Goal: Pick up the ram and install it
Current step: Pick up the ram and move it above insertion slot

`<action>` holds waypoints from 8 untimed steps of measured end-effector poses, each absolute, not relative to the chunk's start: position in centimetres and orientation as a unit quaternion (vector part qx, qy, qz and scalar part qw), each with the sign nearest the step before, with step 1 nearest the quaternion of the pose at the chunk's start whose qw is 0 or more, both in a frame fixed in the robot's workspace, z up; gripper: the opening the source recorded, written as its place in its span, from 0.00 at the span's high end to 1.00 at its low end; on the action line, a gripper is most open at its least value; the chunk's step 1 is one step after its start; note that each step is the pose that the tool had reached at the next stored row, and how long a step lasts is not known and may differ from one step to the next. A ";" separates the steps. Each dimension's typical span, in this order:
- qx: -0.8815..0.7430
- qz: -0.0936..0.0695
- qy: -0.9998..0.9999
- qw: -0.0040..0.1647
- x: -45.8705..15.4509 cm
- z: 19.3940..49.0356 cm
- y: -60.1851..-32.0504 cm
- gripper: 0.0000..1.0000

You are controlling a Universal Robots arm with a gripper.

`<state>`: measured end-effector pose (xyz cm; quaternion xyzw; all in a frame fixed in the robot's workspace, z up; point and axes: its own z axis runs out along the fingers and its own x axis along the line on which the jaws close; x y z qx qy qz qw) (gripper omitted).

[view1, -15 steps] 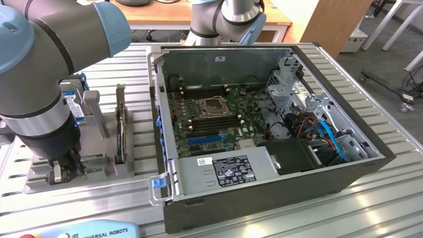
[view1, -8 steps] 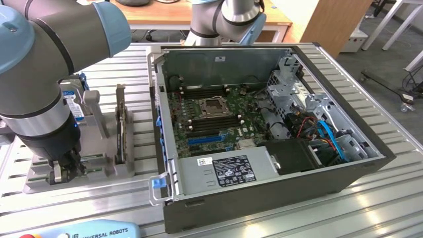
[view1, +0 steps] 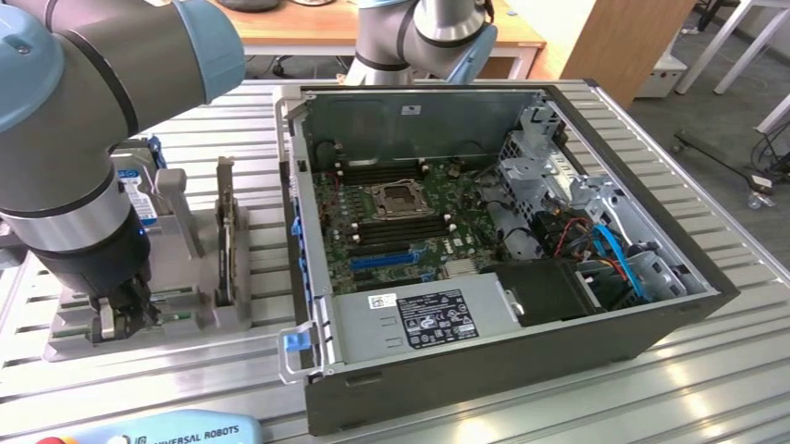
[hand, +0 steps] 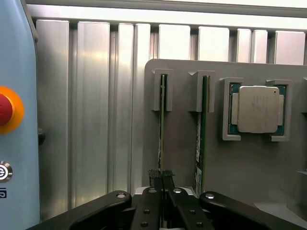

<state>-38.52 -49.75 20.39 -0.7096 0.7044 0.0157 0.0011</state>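
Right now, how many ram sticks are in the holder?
2. The gripper holds one ram stick; the second ram stick stands beside it, nearer the processor chip. Others may be hidden.

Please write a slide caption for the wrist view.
Gripper pinching the ram in its grey holder, processor chip nearby.

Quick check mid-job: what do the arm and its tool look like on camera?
The arm has silver-grey tube segments with light blue joint caps and a black wrist section. The tool is black, with two jointed linkage fingers dotted with silver pivot pins and ending in small textured tips.
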 end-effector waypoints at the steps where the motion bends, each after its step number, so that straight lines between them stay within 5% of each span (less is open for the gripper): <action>1: -0.710 0.016 0.704 0.001 -38.5 20.5 -49.7 0.89; 8: -0.710 0.016 0.704 0.001 -38.4 21.3 -49.7 0.89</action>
